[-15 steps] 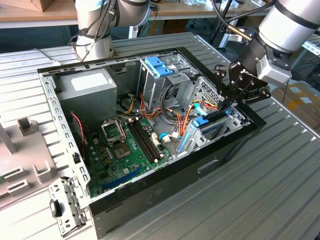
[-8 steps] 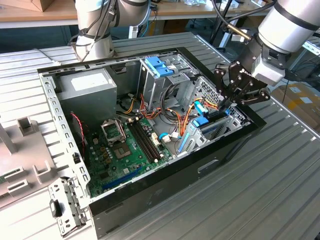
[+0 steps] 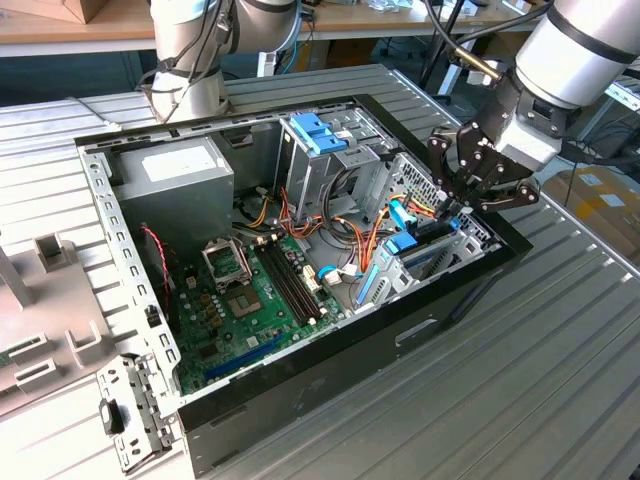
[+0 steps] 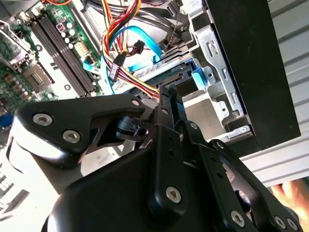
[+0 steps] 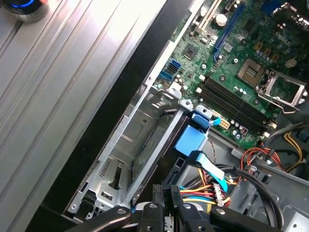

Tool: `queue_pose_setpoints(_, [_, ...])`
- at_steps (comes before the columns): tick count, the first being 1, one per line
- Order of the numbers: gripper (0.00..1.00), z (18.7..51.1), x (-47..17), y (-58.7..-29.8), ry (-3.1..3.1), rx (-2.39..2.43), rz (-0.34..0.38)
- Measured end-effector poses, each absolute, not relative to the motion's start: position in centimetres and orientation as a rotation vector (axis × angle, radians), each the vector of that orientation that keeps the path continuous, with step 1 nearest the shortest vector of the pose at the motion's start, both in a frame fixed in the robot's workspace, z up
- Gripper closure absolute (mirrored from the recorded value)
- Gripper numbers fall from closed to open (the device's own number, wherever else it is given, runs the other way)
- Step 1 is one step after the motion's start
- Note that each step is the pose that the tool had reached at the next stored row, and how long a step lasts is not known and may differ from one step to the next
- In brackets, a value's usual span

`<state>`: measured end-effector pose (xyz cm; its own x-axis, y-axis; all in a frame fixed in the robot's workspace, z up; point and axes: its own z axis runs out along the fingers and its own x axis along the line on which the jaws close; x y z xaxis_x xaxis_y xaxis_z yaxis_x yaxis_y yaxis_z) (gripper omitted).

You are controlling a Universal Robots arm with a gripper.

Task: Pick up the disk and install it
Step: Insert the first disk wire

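The disk [image 3: 418, 256] sits in the drive cage at the front right corner of the open computer case [image 3: 330, 350], its blue carrier rails showing. My gripper [image 3: 456, 207] hangs just above that cage, at the disk's upper end. In the second wrist view the fingertips [image 4: 169, 96] stand close together right over the disk's silver edge [image 4: 159, 72], next to a blue rail tab [image 4: 203, 77]. In the first wrist view the two fingers [image 5: 157, 195] are nearly touching, with nothing visible between them, and the blue rail [image 5: 191, 140] lies just past them. Coloured cables run beside the fingers.
A grey power supply [image 3: 175, 175] fills the case's back left corner and the green motherboard [image 3: 250, 300] lies on its floor. A blue bracket [image 3: 318, 133] sits on the upper bay. Another arm's base [image 3: 190, 70] stands behind. A person's hand [image 4: 292, 193] shows near the case's outer wall.
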<state>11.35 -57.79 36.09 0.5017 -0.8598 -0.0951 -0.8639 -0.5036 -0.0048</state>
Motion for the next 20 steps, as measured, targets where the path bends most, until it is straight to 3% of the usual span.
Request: queue_pose_setpoints(20, [0.83,35.64,11.37,-57.83,1.829,-2.477,0.114])
